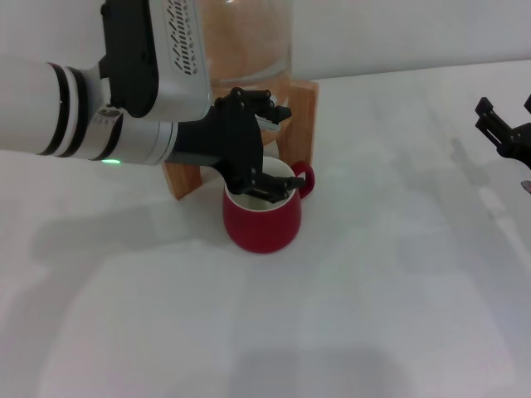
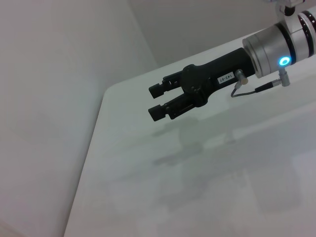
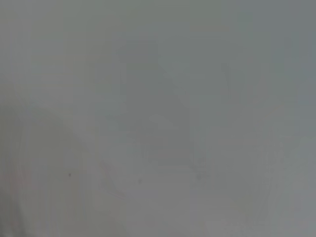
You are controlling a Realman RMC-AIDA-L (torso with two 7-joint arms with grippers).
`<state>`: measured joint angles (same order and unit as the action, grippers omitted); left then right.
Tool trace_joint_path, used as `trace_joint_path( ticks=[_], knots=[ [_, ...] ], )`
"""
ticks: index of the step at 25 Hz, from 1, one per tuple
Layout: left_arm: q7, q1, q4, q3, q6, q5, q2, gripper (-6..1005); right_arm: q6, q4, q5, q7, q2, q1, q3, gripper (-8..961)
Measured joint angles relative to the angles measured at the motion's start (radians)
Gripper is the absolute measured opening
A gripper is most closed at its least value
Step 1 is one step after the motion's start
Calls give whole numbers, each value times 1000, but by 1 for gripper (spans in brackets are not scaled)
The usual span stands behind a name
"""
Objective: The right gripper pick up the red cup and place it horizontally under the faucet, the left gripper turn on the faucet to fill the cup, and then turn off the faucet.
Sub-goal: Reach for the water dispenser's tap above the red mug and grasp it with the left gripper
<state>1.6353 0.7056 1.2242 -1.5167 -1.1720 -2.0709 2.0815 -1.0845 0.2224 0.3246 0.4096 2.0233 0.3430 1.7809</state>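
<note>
A: Where is the red cup (image 1: 261,220) placed, and by which arm is it reached more readily?

B: It is set upright on the white worktop (image 1: 382,274), just in front of the wooden stand (image 1: 300,133), under the glass dispenser (image 1: 249,41). Its loop handle is turned toward 2 o'clock. The left end effector (image 1: 270,149) is held over the cup's rim, at about 12 o'clock from the cup's middle. The faucet is believed to lie between its fingers, but it is mostly hidden. The fingers are seen spread, one above and one dipping toward the cup's mouth; whether the lever is touched cannot be told.

A: And the other arm?

B: The right end effector (image 2: 158,101) is parked well apart, at 3 o'clock from the cup, its fingers parted on nothing.

A: What is counted?

B: One cup, one dispenser, one stand, two end effectors. The lever is judged to be the next thing worked.
</note>
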Motion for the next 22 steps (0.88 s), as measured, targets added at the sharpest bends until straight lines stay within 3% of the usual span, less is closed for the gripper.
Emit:
trace_joint_path(
  ticks=[22],
  knots=[
    [1,-7,17,10,-26,-3,-1,875,0,0,1,0,0,3,0,845]
  ],
)
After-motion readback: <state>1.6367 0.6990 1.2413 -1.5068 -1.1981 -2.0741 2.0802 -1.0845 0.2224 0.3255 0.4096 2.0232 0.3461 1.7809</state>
